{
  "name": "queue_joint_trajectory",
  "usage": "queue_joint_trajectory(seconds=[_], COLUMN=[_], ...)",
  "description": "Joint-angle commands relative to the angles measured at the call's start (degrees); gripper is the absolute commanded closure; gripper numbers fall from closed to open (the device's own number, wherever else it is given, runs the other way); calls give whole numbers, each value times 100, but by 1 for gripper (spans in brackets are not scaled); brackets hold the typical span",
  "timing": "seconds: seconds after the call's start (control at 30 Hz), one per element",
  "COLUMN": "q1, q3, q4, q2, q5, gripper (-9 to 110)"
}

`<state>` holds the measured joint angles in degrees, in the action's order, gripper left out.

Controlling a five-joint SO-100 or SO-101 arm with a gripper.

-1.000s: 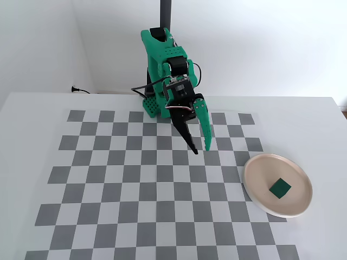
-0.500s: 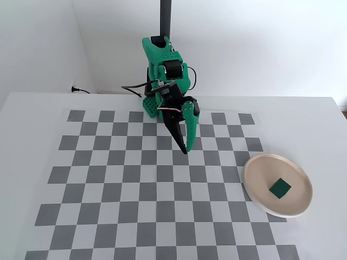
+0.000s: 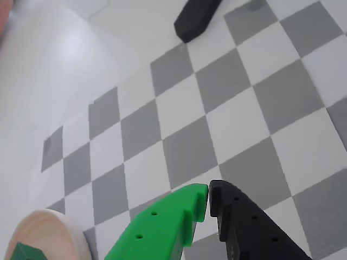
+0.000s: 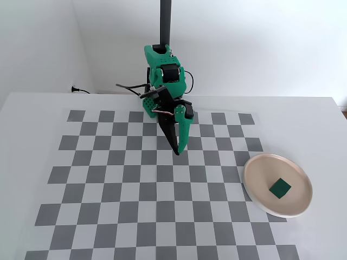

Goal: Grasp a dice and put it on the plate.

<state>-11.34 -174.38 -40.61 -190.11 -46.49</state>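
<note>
The small dark green dice (image 4: 280,188) lies on the round beige-pink plate (image 4: 261,165) at the right of the checkerboard in the fixed view. In the wrist view the plate's edge (image 3: 51,230) shows at the bottom left with a corner of the dice (image 3: 24,253) on it. My gripper (image 4: 178,150) hangs over the middle of the board, well left of the plate, pointing mostly forward. Its green and black fingers meet at the tips, with nothing between them, in the wrist view (image 3: 209,189).
The grey-and-white checkerboard mat (image 4: 135,184) covers a white table. A black post (image 4: 165,21) stands behind the arm's base, and another black thing shows at the top of the wrist view. A cable (image 4: 81,90) runs along the back wall.
</note>
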Motion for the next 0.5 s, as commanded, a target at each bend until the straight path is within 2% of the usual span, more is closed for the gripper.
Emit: queue_joint_trajectory(seconds=[0.0, 0.07, 0.23, 0.47], q1=[18, 9, 352, 879], q3=[97, 97, -176, -290], q4=[-35, -44, 0, 343], q2=[-88, -88, -79, -97], q5=[633, 1195, 1301, 2698], gripper=[106, 106, 106, 106])
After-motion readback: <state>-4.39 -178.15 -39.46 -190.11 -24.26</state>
